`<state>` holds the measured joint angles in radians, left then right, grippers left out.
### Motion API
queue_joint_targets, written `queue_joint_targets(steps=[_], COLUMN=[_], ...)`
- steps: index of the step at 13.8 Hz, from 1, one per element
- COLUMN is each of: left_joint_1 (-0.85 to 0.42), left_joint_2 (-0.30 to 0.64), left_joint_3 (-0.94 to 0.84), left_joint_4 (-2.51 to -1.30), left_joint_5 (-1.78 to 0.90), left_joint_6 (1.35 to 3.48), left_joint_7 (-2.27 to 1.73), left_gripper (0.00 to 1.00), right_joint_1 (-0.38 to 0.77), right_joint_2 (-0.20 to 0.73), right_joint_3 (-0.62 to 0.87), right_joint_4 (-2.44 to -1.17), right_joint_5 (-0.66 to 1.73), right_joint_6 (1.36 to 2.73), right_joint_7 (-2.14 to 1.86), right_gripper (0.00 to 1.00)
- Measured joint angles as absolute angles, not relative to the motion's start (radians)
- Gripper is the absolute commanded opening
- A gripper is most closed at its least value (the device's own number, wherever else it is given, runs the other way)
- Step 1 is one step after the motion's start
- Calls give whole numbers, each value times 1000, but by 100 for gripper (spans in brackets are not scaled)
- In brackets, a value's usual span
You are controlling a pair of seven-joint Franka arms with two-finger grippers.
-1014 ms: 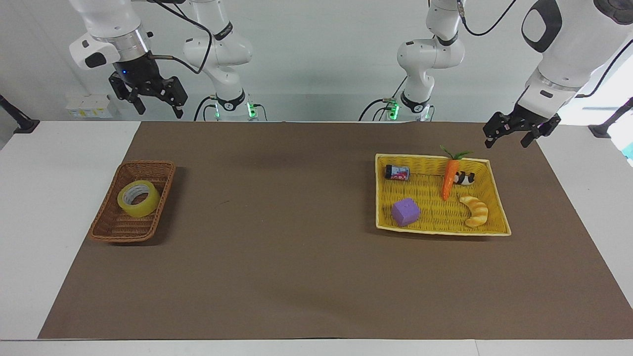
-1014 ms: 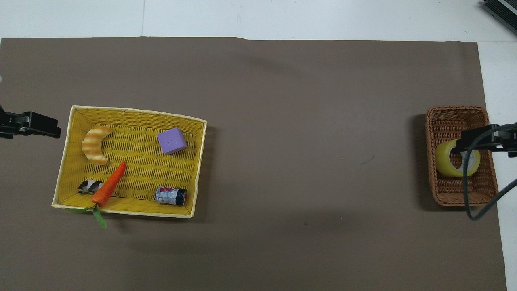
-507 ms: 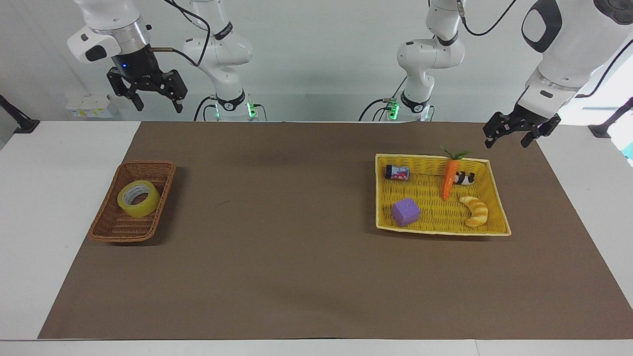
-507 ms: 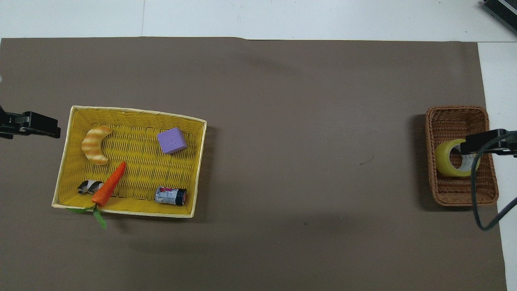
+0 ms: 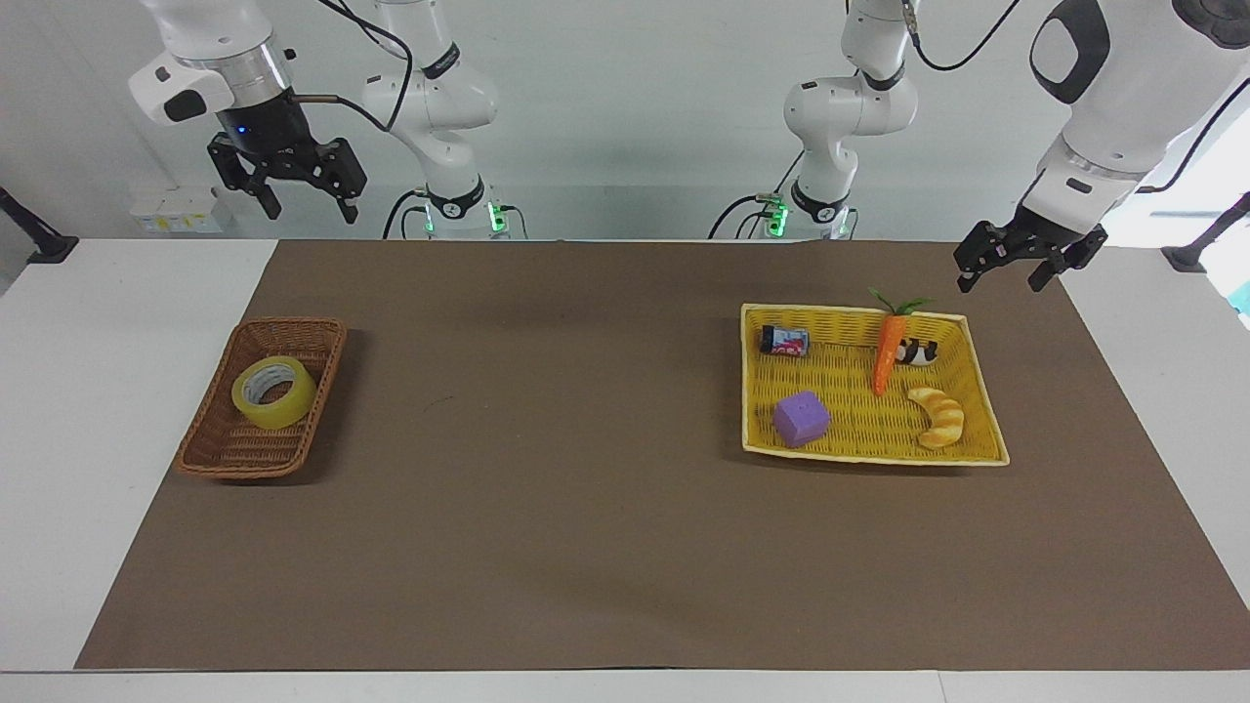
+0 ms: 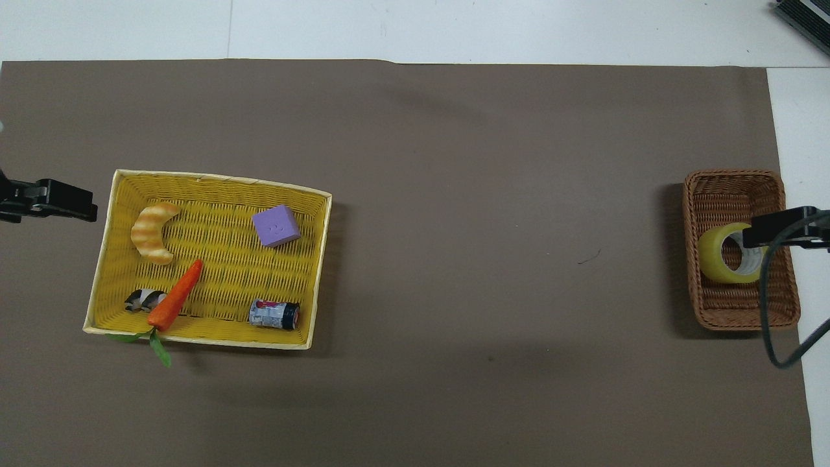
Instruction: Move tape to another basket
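The yellow tape [image 5: 273, 392] lies in the dark brown wicker basket [image 5: 244, 454] at the right arm's end of the table. It also shows in the overhead view [image 6: 716, 256], in the same basket [image 6: 729, 188]. My right gripper [image 5: 309, 207] hangs open and empty high above this basket, well clear of the tape. In the overhead view one of its fingers [image 6: 771, 228] overlaps the tape. My left gripper [image 5: 998, 278] is open and empty, raised beside the yellow tray's corner, and the arm waits.
A flat yellow woven tray [image 5: 859, 447] at the left arm's end holds a purple cube [image 5: 801, 418], a carrot [image 5: 887, 351], a croissant [image 5: 939, 415], a small can [image 5: 785, 341] and a black-and-white toy [image 5: 918, 352]. A brown mat covers the table between the two baskets.
My right gripper has barely moved. The tape, both baskets and the left arm have not moved.
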<state>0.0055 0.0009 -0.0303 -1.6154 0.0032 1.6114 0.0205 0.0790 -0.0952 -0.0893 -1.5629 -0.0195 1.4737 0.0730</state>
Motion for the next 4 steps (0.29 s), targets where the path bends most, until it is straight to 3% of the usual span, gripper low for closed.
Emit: queue_joint_targets(steps=[4], left_joint_1=[6], left_joint_2=[1], left_joint_3=[-30], left_joint_4=[-1615], left_joint_5=[3], left_joint_6=[1611], left_joint_7=[21], left_gripper=[100], right_joint_1=[75], right_joint_2=[-95], right_joint_3=[-89], right_joint_4=[-1563], right_joint_5=[-19], right_joint_6=[1474], right_joint_7=[73], right_gripper=[100])
